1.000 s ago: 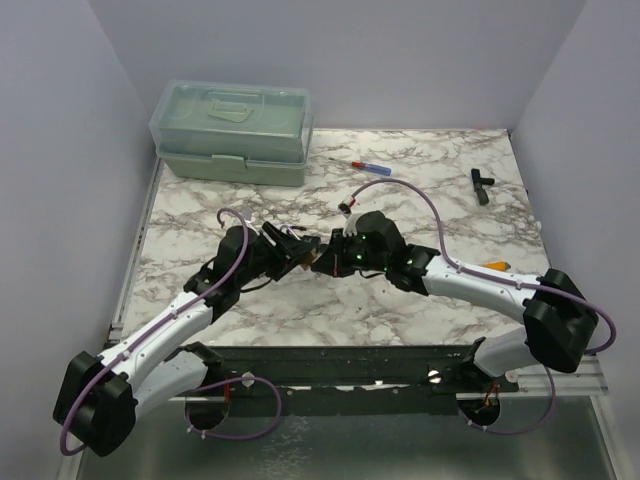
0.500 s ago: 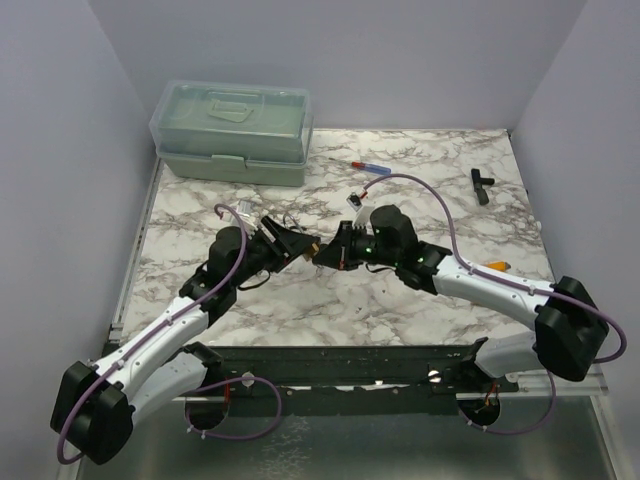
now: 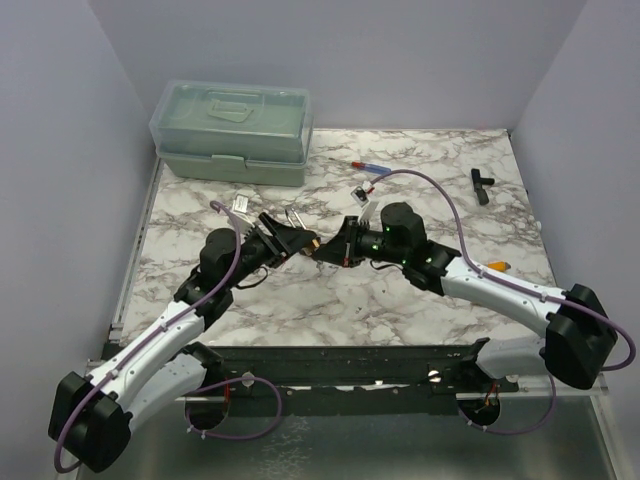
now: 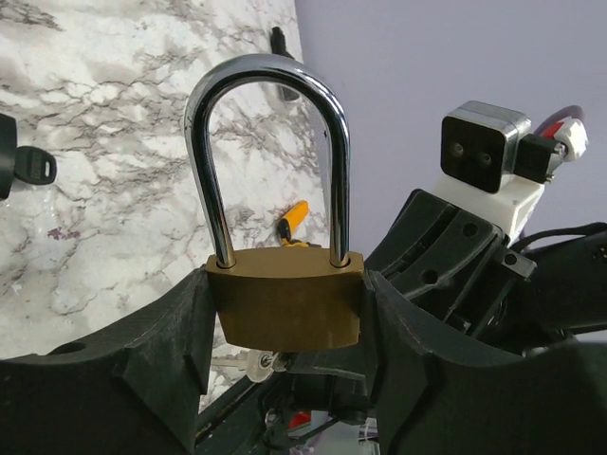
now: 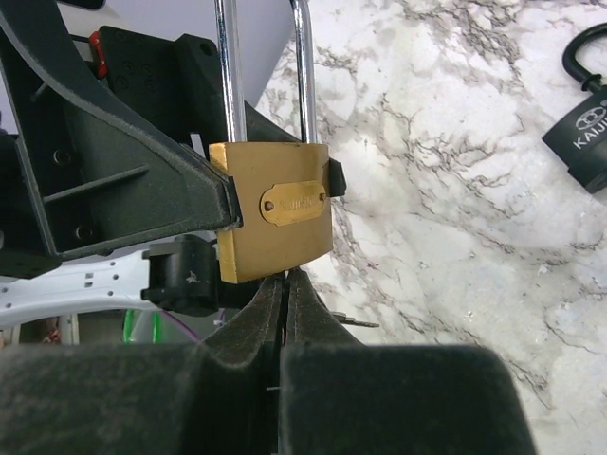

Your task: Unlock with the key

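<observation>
Padlock [image 4: 285, 303], brass, one: clamped across its body by my left tool [image 4: 285, 327], with the shackle [image 4: 266, 71] upward and seated in both holes, so not yet released. It was held off the worktop [image 3: 330, 300] at the middle of the top view, underside turned toward the right arm. I judged this was to offer the keyway to that arm.

Right tool [image 5: 285, 289]: fingers pressed together directly beneath the lock body, tips at or just short of its lower edge.

Key [image 4: 258, 363]: a round pale metal bow and a blade pointing left showed under the body in the left wrist view. In the right wrist view its blade stuck out to the right, past the fingers, so I took it as pinched there. I could not tell how far, if at all, it sat in the lock, or whether it was turned.

Keyway: hidden in every view.

Second padlock [image 5: 590, 123], black: lay on the worktop at the upper right of the right wrist frame, cut off by the edge.
</observation>
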`<state>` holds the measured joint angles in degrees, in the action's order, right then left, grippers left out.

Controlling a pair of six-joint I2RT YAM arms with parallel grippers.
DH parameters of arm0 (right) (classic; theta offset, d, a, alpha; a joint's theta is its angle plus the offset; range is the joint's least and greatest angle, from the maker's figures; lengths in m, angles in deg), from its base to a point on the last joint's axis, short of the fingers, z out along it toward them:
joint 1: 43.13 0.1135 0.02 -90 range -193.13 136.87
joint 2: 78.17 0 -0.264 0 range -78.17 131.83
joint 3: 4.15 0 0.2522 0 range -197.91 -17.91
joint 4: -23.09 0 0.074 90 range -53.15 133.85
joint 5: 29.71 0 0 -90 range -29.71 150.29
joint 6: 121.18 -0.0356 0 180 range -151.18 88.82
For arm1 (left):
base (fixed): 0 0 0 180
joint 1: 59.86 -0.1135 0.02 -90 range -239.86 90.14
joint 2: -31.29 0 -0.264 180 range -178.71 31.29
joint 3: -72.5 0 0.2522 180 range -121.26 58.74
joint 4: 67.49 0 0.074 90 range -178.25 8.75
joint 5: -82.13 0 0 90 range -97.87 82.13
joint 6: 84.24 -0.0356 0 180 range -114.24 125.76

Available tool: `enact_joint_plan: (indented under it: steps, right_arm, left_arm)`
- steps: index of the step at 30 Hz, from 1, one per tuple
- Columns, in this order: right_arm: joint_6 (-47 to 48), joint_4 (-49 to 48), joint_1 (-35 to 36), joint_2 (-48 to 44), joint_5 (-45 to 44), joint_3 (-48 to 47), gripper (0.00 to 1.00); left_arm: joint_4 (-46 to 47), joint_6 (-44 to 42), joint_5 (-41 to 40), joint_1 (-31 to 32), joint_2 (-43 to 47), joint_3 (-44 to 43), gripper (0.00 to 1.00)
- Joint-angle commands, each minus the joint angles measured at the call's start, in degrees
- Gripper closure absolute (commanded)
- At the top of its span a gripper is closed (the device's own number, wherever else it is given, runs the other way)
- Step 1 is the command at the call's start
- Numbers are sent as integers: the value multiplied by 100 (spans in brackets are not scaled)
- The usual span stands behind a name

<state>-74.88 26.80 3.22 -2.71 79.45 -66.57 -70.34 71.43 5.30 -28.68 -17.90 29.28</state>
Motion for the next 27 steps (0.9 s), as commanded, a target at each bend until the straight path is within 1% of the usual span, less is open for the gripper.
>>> enact_joint_plan:
  steps: [1,12,15,18,20,27]
  right_arm:
    - [-74,-825,-82,-127,-86,-28,100]
    - [1,-1137,-90,-213,117,32,100]
    - [161,-1082,-91,-255,126,42,100]
    - [505,-771,-90,-323,51,17,99]
    - [738,-512,-91,-374,-81,-3,95]
    - [1509,297,-91,-470,-282,-134,66]
  left_arm:
    - [942,38,1302,178,385,-29,100]
    - [1061,-72,1389,176,623,33,100]
    - [1056,-28,1258,177,666,60,100]
    - [848,96,933,174,645,69,100]
    - [613,175,610,178,620,76,100]
    - [234,742,-415,176,532,237,100]
